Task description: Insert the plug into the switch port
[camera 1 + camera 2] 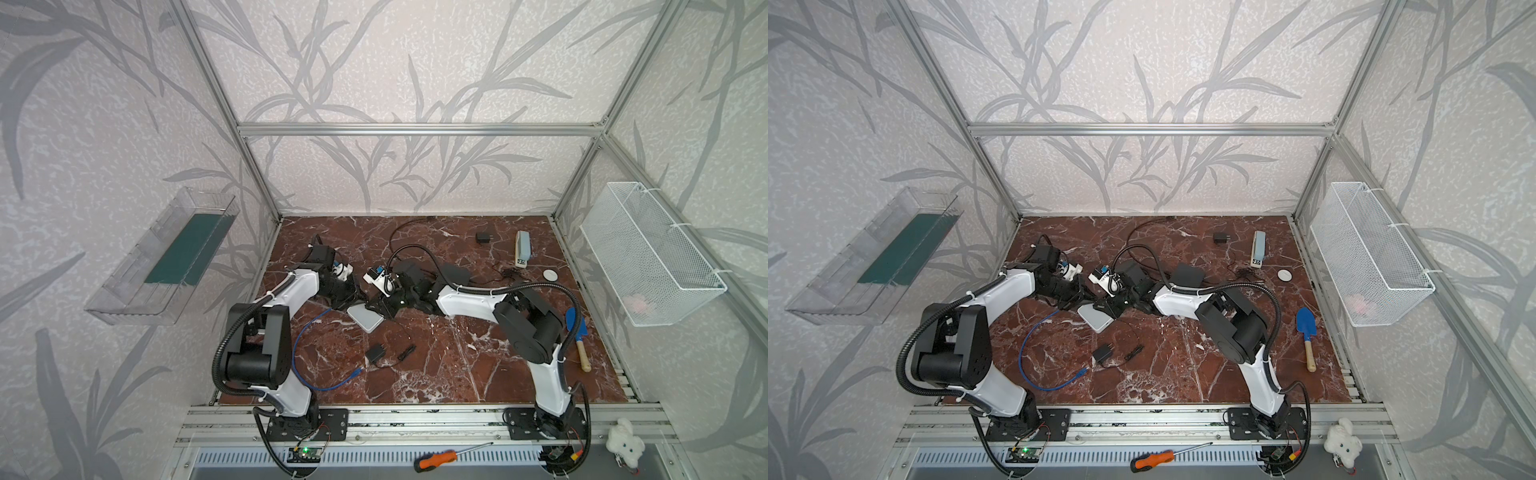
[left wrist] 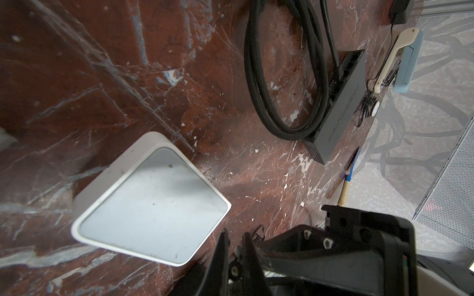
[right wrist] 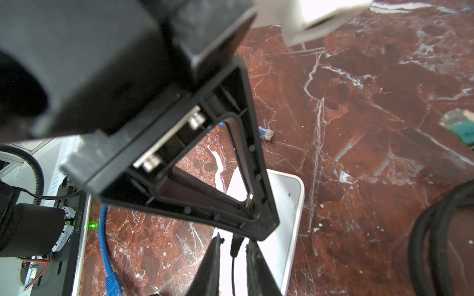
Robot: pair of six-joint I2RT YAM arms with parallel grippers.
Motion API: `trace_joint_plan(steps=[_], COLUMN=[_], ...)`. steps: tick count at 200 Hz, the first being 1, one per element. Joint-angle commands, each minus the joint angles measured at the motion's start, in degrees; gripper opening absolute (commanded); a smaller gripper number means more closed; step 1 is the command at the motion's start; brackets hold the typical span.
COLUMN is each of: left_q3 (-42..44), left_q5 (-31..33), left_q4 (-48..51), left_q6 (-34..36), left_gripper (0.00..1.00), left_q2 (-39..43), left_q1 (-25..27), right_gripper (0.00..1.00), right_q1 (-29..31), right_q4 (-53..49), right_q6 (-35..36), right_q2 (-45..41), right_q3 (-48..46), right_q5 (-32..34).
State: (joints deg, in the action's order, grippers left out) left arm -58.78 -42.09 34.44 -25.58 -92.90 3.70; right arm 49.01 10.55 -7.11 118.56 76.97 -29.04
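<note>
The switch, a flat white box, lies mid-table; its port is hidden. Both grippers meet just above its far edge. The black plug hangs between my right gripper's fingers with a gap on each side, so that gripper is open. The plug's upper end runs behind the tip of my left gripper, whose jaws are shut on it. Its thin cord trails down to the small black adapter block.
A dark grey slab with a thick black cable lies behind the grippers. A blue cable loops at front left. Another adapter, a stapler, a white disc and a blue trowel are on the right.
</note>
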Motion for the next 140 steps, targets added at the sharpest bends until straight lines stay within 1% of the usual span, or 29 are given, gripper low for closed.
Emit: trace_joint_plan(steps=[1, 40, 77, 98, 122, 140], left_q3=[0.3, 0.2, 0.1, 0.0, 0.1, 0.3], left_q5=[-0.3, -0.7, -1.1, -1.3, -1.5, -1.2], left_q4=[0.3, 0.0, -0.9, -1.3, -1.3, -1.1], left_q6=[0.3, 0.0, -1.1, -1.6, -1.5, -1.2], left_gripper=[0.04, 0.04, 0.04, 0.04, 0.04, 0.04], left_q2=[0.5, 0.7, 0.8, 0.9, 0.9, 0.8], left_q1=[0.0, -0.1, 0.0, 0.0, -0.1, 0.0], right_gripper=[0.19, 0.16, 0.2, 0.21, 0.13, 0.09], right_q1=[-0.1, -0.1, -0.1, 0.0, 0.2, 0.1], right_q4=[1.7, 0.4, -0.7, -0.8, -1.1, -0.4], right_q6=[-0.9, -0.9, -2.2, -2.7, -2.6, -2.9], right_q2=[-0.2, 0.5, 1.3, 1.6, 1.6, 1.3], right_q3=[1.0, 1.9, 2.5, 2.7, 2.9, 2.5], right_q5=[-0.7, -0.4, -0.1, 0.3, 0.9, 1.5])
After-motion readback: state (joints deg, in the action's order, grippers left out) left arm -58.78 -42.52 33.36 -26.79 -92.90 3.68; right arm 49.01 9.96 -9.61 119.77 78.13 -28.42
